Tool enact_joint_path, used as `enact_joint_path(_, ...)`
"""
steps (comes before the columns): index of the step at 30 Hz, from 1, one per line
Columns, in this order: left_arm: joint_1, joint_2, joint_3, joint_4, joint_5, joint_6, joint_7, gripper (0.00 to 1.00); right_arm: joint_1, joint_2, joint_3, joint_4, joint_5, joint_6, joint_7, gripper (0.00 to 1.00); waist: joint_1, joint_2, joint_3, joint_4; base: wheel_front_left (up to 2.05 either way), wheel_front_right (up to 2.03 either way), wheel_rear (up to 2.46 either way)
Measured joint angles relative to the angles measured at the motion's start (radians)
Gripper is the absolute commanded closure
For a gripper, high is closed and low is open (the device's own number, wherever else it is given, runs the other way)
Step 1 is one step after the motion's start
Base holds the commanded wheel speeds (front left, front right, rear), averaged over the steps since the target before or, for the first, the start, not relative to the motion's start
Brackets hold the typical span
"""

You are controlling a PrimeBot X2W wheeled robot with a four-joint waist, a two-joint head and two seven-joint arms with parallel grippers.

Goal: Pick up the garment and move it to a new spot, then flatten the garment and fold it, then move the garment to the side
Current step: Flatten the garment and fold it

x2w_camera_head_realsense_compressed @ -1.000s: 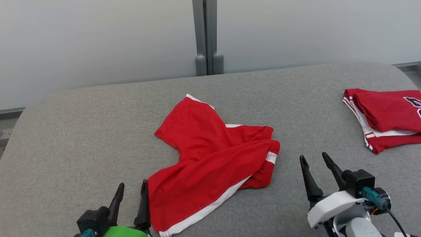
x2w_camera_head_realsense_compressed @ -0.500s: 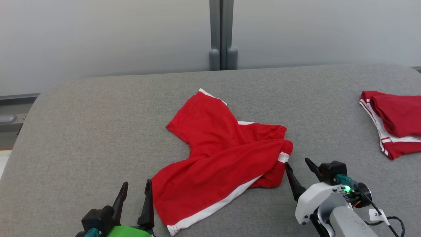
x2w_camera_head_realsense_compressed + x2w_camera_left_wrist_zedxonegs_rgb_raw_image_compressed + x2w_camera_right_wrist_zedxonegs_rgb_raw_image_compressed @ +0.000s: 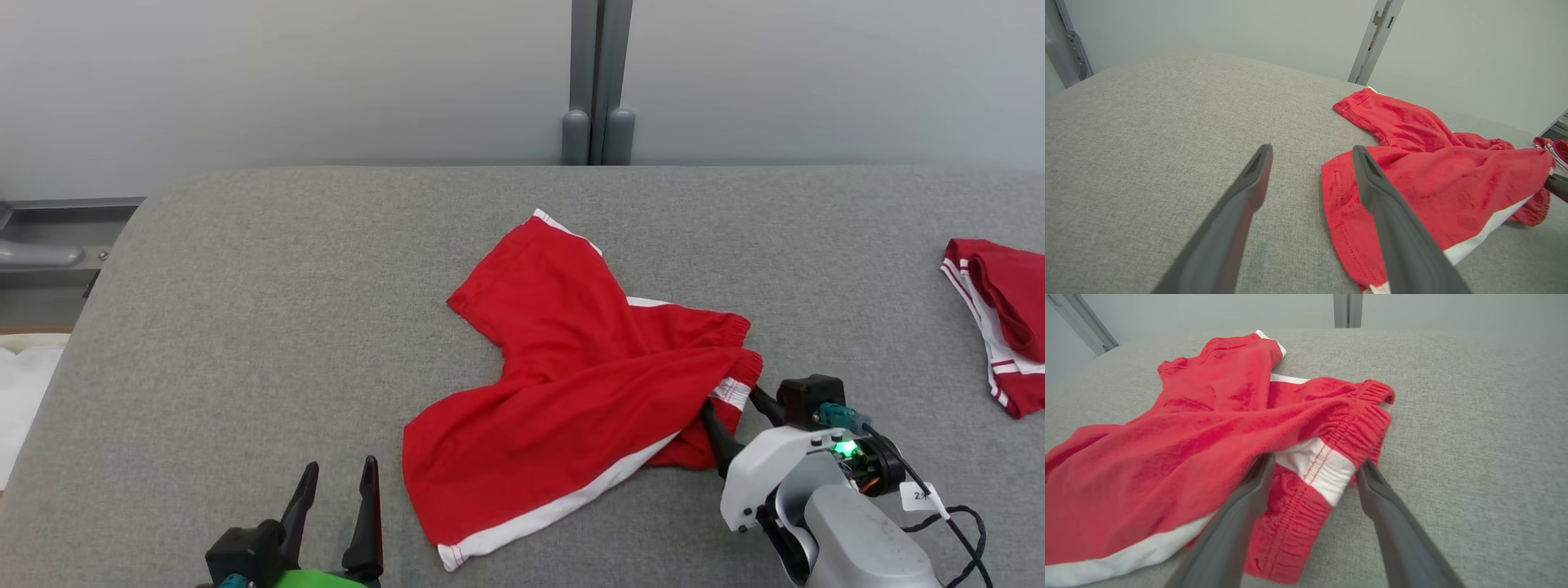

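Since a second ago our right gripper (image 3: 729,405) has closed the gap to the red shorts (image 3: 571,384); our head has turned too, sliding the whole scene sideways. Its jaws stand wide apart and now straddle the gathered waistband (image 3: 1363,416) at the shorts' right end, holding nothing yet. The shorts lie crumpled in the middle of the grey worktop (image 3: 245,327), one leg pointing away from us and the other toward the left gripper (image 3: 341,467). That gripper waits open and empty just beside the near leg hem. A second red garment (image 3: 1000,318) sits folded at the far right, well apart.

We judge the step in hand to be the first pick-up. To do it well, we should sink the fingers low enough to take both layers of elastic, not just the top fold. Then we pinch firmly on the thick band and lift straight up, so the cloth hangs free before we carry it. Catching only the white stripe (image 3: 1314,467) risks a slip.
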Motion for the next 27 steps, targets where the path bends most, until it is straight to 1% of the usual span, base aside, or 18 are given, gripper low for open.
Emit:
enact_joint_path(1, 0.000, 0.000, -0.002, 0.000, 0.000, 0.000, 0.000, 0.00, -0.005, 0.000, 0.003, 0.006, 0.001, 0.000, -0.002, 0.35, 0.0000, 0.0000, 0.000, 0.002, 0.00, 0.00, 0.00)
enact_joint_path(2, 0.000, 0.000, -0.002, 0.000, 0.000, -0.002, 0.000, 0.00, -0.012, -0.001, 0.007, 0.012, 0.002, 0.000, -0.002, 0.56, 0.0000, 0.0000, 0.000, 0.004, 0.00, 0.00, 0.00)
enact_joint_path(3, 0.000, 0.000, -0.004, 0.001, 0.000, -0.002, 0.000, 0.00, -0.018, -0.002, 0.009, 0.017, 0.006, 0.000, -0.003, 0.63, 0.0000, 0.0000, 0.000, 0.006, 0.00, 0.00, 0.00)
enact_joint_path(4, 0.000, 0.000, -0.005, 0.002, 0.000, -0.002, 0.000, 0.00, -0.022, -0.003, 0.011, 0.020, 0.008, 0.000, -0.003, 0.75, 0.0000, 0.0000, 0.000, 0.007, 0.00, 0.00, 0.00)
enact_joint_path(5, 0.000, 0.000, -0.007, 0.003, 0.000, -0.002, 0.000, 0.00, -0.028, -0.005, 0.018, 0.025, 0.015, 0.000, -0.003, 0.96, 0.0000, 0.0000, 0.000, 0.008, 0.00, 0.00, 0.00)
enact_joint_path(6, 0.001, 0.000, -0.009, 0.003, 0.000, -0.002, 0.000, 0.00, -0.029, -0.006, 0.022, 0.025, 0.018, 0.000, -0.004, 0.99, 0.0000, 0.0000, -0.001, 0.008, 0.00, 0.00, 0.00)
enact_joint_path(7, 0.001, 0.000, -0.013, 0.005, -0.001, -0.003, 0.000, 0.00, -0.029, -0.007, 0.024, 0.022, 0.020, 0.000, -0.004, 1.00, 0.0000, 0.0000, -0.001, 0.007, 0.00, 0.00, 0.00)
enact_joint_path(11, 0.022, 0.000, -0.061, 0.022, -0.018, -0.004, 0.000, 0.00, -0.029, -0.015, 0.037, -0.004, 0.025, 0.000, -0.004, 1.00, 0.0000, 0.0000, -0.003, 0.000, 0.00, 0.00, 0.00)
enact_joint_path(14, 0.047, 0.000, -0.119, 0.045, -0.042, -0.007, 0.007, 0.00, -0.028, -0.021, 0.045, -0.022, 0.029, 0.000, -0.004, 1.00, 0.0000, 0.0000, -0.003, -0.011, 0.00, 0.00, 0.00)
enact_joint_path(20, 0.079, 0.004, -0.223, 0.074, -0.086, -0.008, 0.081, 0.00, -0.019, -0.028, 0.043, -0.044, 0.032, 0.000, -0.004, 1.00, 0.0000, 0.0000, 0.000, -0.026, 0.00, 0.00, 0.00)
enact_joint_path(25, 0.065, 0.013, -0.252, 0.116, -0.141, -0.009, 0.098, 0.00, -0.011, -0.026, 0.039, -0.050, 0.032, 0.000, -0.004, 1.00, 0.0000, 0.0000, 0.002, -0.030, 0.00, 0.00, 0.00)
enact_joint_path(27, 0.043, 0.016, -0.261, 0.145, -0.147, -0.009, 0.092, 0.00, -0.010, -0.024, 0.040, -0.052, 0.032, 0.000, -0.004, 1.00, 0.0000, 0.0000, 0.003, -0.034, 0.00, 0.00, 0.00)
